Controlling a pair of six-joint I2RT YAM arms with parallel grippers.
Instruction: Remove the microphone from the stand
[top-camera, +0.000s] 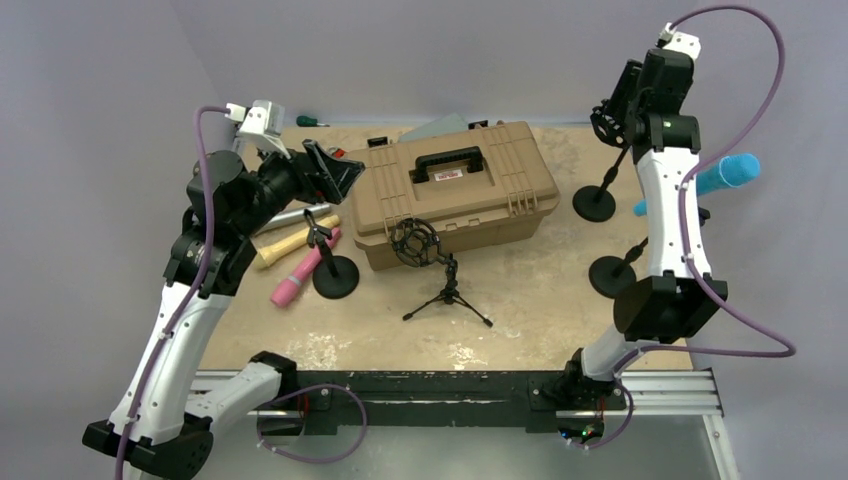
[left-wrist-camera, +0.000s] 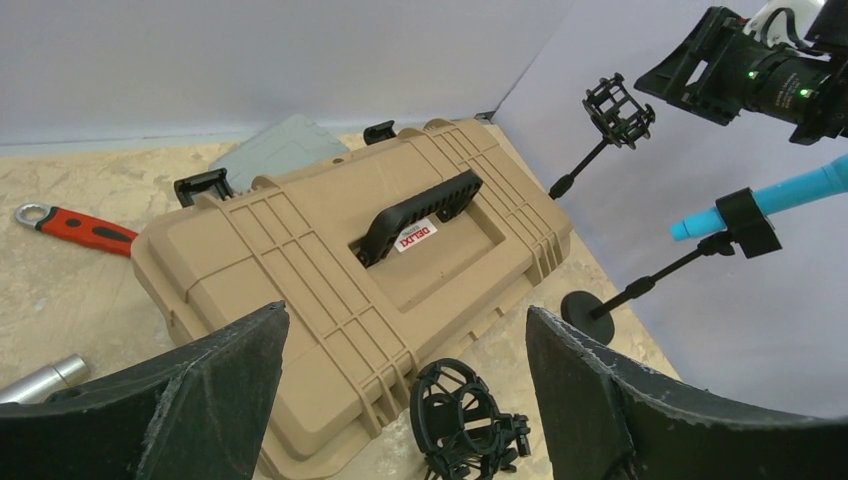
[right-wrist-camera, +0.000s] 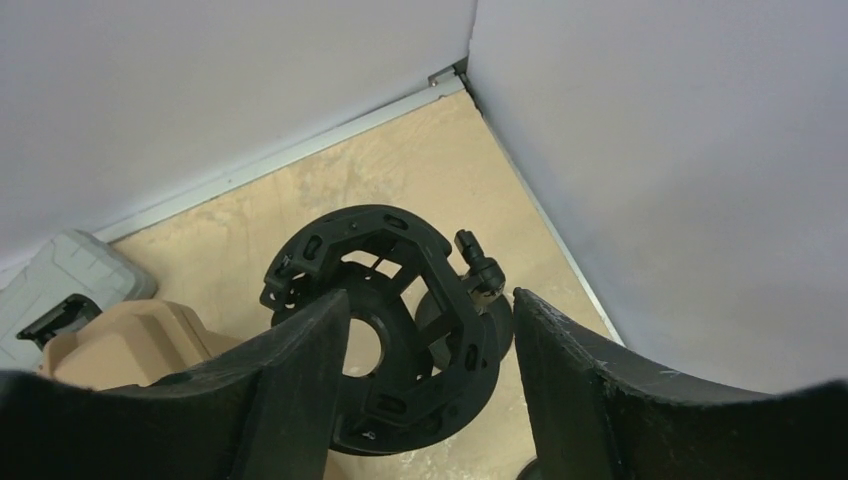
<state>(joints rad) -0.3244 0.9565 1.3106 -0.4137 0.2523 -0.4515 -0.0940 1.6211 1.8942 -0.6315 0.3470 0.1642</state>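
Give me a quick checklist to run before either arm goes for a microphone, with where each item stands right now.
1. Left gripper open: ok, fingers wide apart, holding nothing.
2. Right gripper open: ok.
3. Right gripper lined up on a microphone: not ok, the shock mount below it is empty.
4. Blue microphone seated in its clip: ok.
5. Pink microphone held by its stand: cannot tell from above.

Blue microphone (left-wrist-camera: 800, 190) smooth plastic; tan case (left-wrist-camera: 300, 260) matt ribbed plastic.
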